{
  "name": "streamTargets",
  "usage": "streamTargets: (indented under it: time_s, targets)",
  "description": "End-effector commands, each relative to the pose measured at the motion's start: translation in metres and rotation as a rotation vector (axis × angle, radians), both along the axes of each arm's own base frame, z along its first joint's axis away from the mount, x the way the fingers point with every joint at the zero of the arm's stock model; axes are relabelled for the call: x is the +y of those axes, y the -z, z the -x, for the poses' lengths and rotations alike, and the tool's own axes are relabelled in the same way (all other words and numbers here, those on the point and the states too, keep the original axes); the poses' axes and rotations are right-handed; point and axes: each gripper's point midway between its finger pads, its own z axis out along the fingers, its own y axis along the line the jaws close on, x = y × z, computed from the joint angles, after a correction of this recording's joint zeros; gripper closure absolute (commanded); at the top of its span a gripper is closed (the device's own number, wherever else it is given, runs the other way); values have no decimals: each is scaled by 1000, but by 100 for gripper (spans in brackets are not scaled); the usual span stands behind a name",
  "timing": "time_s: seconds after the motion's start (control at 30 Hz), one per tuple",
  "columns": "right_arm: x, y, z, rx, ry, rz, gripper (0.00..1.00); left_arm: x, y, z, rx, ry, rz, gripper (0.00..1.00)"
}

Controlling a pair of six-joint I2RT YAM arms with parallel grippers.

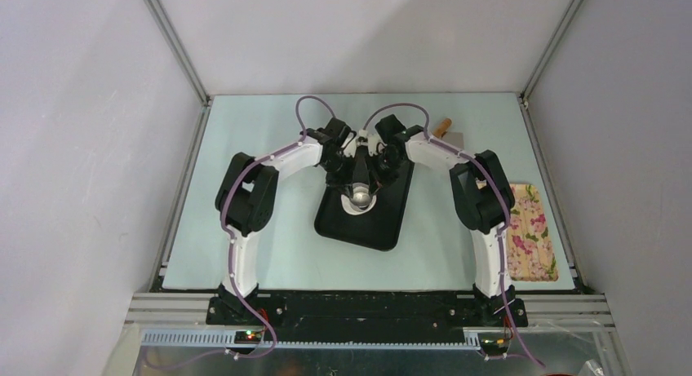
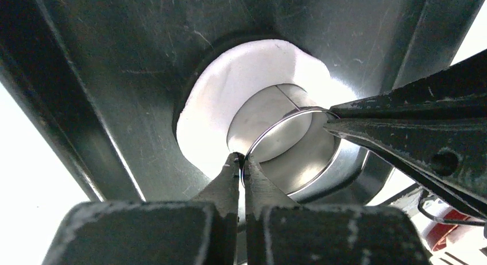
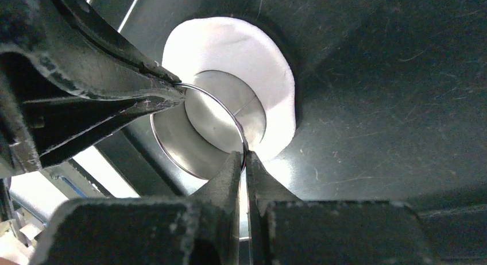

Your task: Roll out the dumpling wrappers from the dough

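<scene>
The dough [image 2: 209,101] is a flattened white disc on the black tray [image 1: 383,229]; it also shows in the right wrist view [image 3: 230,46]. A round steel cup [image 2: 304,158] stands mouth-up on the dough, covering its middle, and shows in the right wrist view [image 3: 192,141] and from the top [image 1: 360,198]. My left gripper [image 2: 242,158] is shut on the cup's thin rim. My right gripper [image 3: 244,156] is shut on the rim at the opposite side. Each wrist view shows the other gripper's fingers [image 2: 402,124] [image 3: 103,98] pinching the rim.
A wooden rolling pin [image 1: 441,128] lies on the table behind the tray at the right. A floral cloth [image 1: 530,229] lies at the table's right edge. Both arms meet over the tray's far half. Grey walls close in the table.
</scene>
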Motion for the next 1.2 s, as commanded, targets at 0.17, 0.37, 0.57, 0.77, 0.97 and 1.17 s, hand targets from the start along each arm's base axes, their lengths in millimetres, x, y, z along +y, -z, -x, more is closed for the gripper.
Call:
streamTargets:
  time_s: [0.17,0.37,0.57,0.77,0.97,1.17]
  targets:
    - [12,9,-7,-25,-33,15,100,-5,27,-29,-133,33,-68,100]
    - [9,24,28,41,-72,37,100,2,39,4,-56,67,-62,100]
    - [10,16,56,62,-116,23,100,4,41,33,-21,121,-61,100]
    - [14,16,53,56,-114,33,100,-2,47,35,-18,133,-76,100]
    - [0,19,26,49,-48,56,100,-13,52,29,-28,120,-93,100]
    - [-15,12,14,27,-21,69,100,-31,55,30,-13,140,-81,100]
